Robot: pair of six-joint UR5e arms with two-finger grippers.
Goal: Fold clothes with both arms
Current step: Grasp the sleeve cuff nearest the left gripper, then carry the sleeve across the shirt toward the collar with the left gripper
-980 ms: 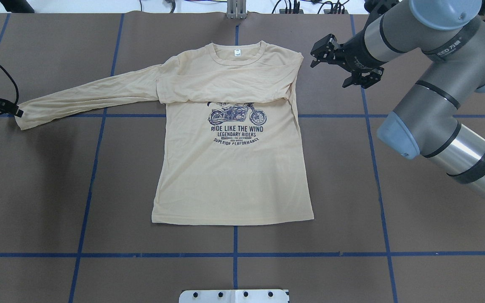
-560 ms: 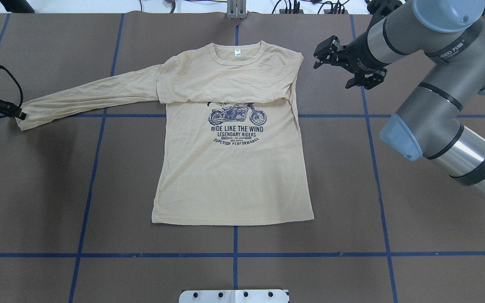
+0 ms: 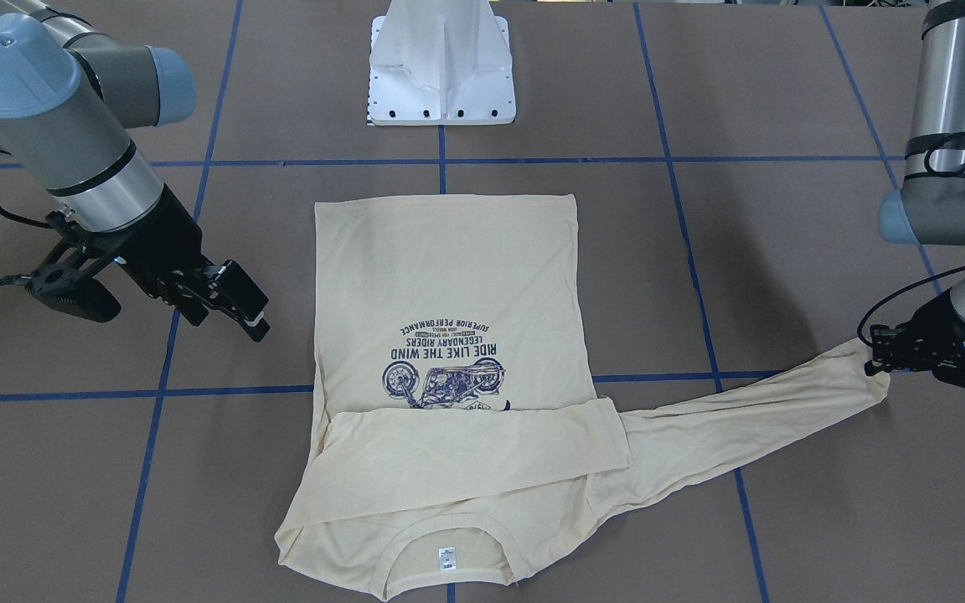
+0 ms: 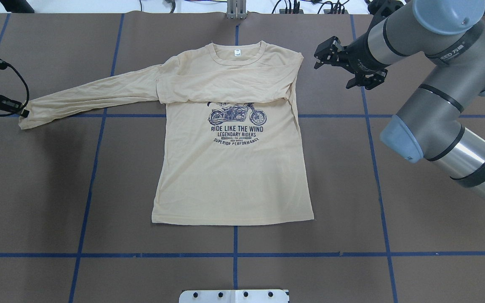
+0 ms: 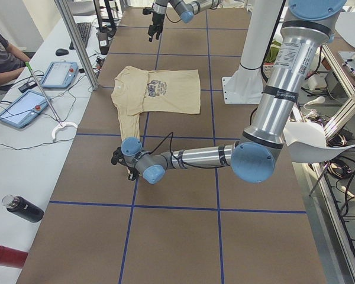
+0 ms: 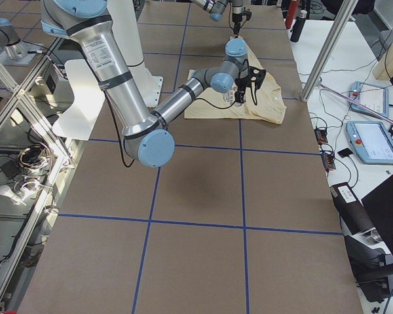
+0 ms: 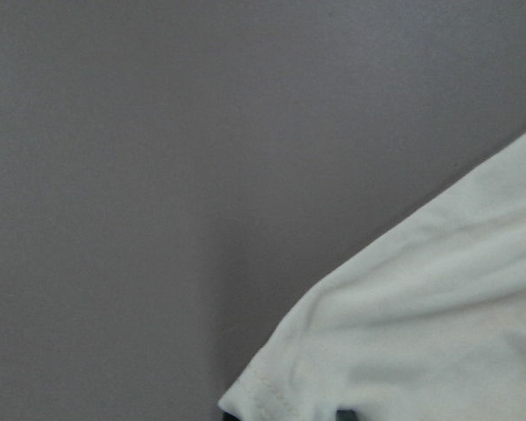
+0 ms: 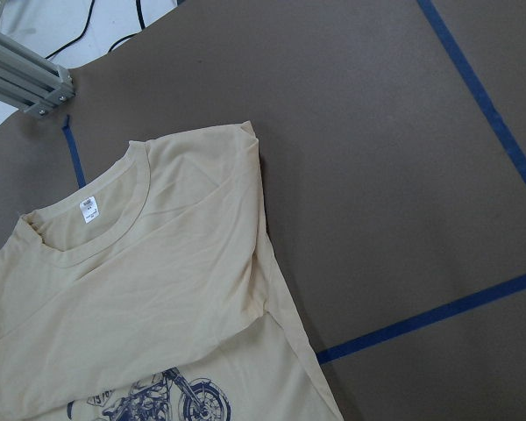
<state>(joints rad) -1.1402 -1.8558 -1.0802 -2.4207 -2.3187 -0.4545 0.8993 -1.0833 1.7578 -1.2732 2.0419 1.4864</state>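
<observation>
Left claw (image 3: 874, 365) pinches the cuff (image 3: 859, 378) of the shirt (image 3: 449, 276)'s 1 outstretched sleeve. Right claw (image 3: 227, 316) hangs spread, with the shirt just beside it. Next, I judge, comes the 2nd sleeve fold: carry that cuff across the chest.

The cream shirt (image 8: 158, 289) lies flat on the brown counter (image 8: 351, 132), white neck tag (image 8: 88, 210) inside its collar, navy motorcycle print (image 8: 158, 405) partly showing; blue tape lines (image 8: 482, 88) run to its right.
</observation>
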